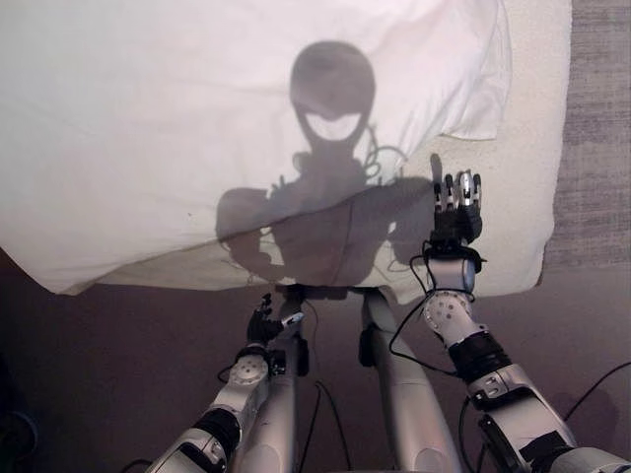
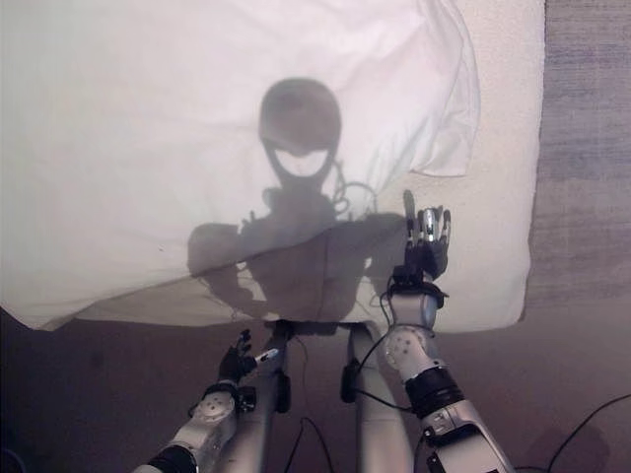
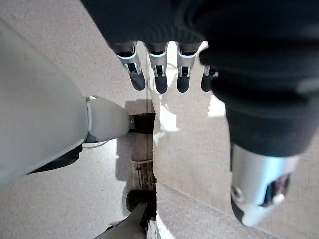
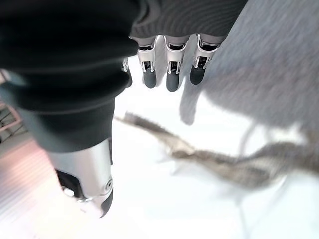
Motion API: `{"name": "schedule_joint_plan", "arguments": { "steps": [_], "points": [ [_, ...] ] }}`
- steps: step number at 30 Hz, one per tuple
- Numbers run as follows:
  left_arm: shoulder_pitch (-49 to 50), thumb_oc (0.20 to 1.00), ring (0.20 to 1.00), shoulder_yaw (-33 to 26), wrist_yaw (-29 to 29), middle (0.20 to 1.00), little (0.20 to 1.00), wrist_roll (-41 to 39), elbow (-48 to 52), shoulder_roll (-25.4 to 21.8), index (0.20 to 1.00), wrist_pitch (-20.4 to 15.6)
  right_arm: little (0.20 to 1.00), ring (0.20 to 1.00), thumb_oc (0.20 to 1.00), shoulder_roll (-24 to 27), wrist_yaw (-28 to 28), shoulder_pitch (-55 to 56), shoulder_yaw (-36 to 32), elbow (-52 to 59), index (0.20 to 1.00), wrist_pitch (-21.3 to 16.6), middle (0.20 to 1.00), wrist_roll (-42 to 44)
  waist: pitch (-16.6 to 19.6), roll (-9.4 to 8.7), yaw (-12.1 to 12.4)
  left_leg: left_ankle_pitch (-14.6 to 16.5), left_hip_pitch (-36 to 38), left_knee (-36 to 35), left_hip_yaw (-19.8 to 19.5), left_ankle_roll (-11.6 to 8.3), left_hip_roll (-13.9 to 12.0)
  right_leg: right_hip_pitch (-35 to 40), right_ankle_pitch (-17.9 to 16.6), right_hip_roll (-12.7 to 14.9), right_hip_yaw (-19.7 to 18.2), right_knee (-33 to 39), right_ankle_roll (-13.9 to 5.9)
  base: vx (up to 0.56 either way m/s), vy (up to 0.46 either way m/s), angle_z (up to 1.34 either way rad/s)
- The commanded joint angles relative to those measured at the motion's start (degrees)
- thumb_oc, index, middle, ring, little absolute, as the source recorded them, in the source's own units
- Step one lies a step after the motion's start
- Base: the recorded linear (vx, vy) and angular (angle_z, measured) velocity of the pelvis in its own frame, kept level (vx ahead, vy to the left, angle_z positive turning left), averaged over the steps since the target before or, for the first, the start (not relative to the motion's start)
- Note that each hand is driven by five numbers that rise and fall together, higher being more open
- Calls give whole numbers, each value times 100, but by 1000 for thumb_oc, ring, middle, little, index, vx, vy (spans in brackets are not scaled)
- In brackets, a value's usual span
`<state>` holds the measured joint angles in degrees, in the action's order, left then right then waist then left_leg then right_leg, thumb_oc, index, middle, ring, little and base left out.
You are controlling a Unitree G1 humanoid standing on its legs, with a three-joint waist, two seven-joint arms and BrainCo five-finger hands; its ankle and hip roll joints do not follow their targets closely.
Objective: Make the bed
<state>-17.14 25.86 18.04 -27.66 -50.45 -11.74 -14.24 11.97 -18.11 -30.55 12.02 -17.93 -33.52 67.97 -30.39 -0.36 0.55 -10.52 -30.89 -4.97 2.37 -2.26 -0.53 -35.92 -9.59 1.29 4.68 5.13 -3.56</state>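
Fingers of the right hand (image 1: 459, 202) are straight and released over the bed's (image 1: 513, 197) near edge; the white duvet (image 1: 197, 128) lies just beyond them, stretching leftward. Left hand (image 1: 264, 320) hangs lower, relaxed, closer in.

My arms are silver-grey tubes with black bands and round perforated silver wrist joints, and my right hand (image 1: 458, 205) and left hand (image 1: 264, 321) both wear dark ribbed covers over silver fingers (image 4: 172, 69) with dark tips, each thumb a stubby silver cylinder set apart.
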Motion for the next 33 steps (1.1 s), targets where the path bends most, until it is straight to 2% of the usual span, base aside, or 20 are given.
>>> {"name": "schedule_joint_plan", "arguments": {
  "steps": [1,7,12,21,33],
  "points": [
    [261,1000,1000,-52,46,1000,1000,371,5,-126,1000,-15,1000,1000,1000,131,47,137,-22,652,1000,-195,1000,-382,60,-193,-74,218,117,38,-39,-109,101,102,-72,392,-61,-605,-476,-20,24,-6],
    [246,1000,1000,-86,27,1000,1000,400,-25,-164,1000,-12,1000,1000,1000,115,121,13,25,499,1000,-174,1000,-295,60,-170,-45,206,173,-3,-50,-114,111,166,-94,413,-28,-570,-490,-4,5,-2],
    [265,1000,1000,-69,-2,1000,1000,354,-13,-174,1000,-13,1000,1000,1000,-19,302,-234,-7,37,1000,-195,1000,244,60,-139,17,211,176,-3,-93,-116,125,195,-94,430,6,-557,-494,0,0,0],
    [296,1000,1000,33,-78,1000,1000,132,8,-219,1000,-32,1000,1000,1000,-151,310,-1014,-159,-1218,1000,-88,1000,885,60,-7,206,212,77,-3,-144,-123,141,140,-83,448,84,-556,-493,0,0,0],
    [338,1000,1000,92,-163,1000,1000,90,106,-297,1000,-47,1000,1000,1000,-19,413,-1559,26,-1509,1000,136,1000,867,60,106,343,217,51,-3,-187,-124,149,132,-38,480,141,-586,-490,16,5,3]
  ]
}}
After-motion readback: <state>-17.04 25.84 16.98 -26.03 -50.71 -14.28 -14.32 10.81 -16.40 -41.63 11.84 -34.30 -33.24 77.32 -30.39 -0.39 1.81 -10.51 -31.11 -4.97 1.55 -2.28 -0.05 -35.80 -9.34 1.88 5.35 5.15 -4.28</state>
